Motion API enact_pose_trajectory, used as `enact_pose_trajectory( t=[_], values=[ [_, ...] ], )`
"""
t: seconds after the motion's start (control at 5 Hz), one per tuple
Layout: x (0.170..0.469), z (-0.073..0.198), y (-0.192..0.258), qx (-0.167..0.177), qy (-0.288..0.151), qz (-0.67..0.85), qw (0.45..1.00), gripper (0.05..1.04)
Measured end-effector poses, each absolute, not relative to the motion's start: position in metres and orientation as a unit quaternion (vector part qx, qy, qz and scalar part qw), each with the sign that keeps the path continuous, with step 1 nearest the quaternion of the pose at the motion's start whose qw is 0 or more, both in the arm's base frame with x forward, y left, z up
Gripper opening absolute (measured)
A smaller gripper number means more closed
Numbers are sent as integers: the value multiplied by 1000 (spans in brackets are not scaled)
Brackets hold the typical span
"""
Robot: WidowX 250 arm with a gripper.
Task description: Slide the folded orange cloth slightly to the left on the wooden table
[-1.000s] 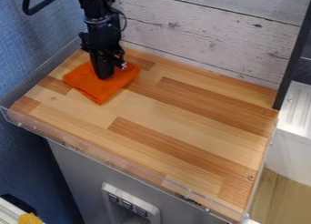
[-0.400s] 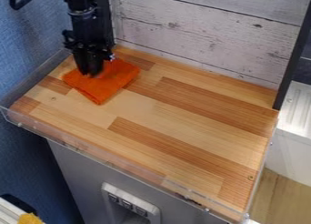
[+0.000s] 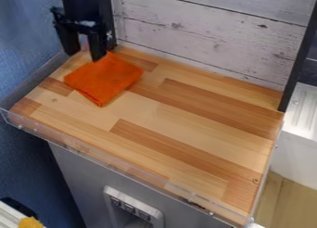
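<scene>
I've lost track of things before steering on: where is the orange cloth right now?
In the camera view, the orange cloth lies at upper left on the wooden counter, toward the blue wall, just below the open gripper.

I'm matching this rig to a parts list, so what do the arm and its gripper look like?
The arm is black, its visible lower part broad and blocky. The gripper is black too, with two long, slab-like fingers below a dark crosspiece that shows a small pale patch. I can't make out any markings on either.
</scene>
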State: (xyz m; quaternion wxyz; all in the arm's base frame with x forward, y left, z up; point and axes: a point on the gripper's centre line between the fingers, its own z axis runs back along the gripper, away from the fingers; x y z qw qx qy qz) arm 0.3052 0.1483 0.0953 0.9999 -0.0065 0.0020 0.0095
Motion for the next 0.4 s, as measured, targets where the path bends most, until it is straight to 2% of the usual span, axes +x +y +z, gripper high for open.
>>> enact_pose_trajectory(
  t=[0.2, 0.4],
  values=[
    [302, 115, 132, -3, -8, 13, 1000, 999],
    [301, 123, 115, 0, -8, 14, 1000, 997]
  ],
)
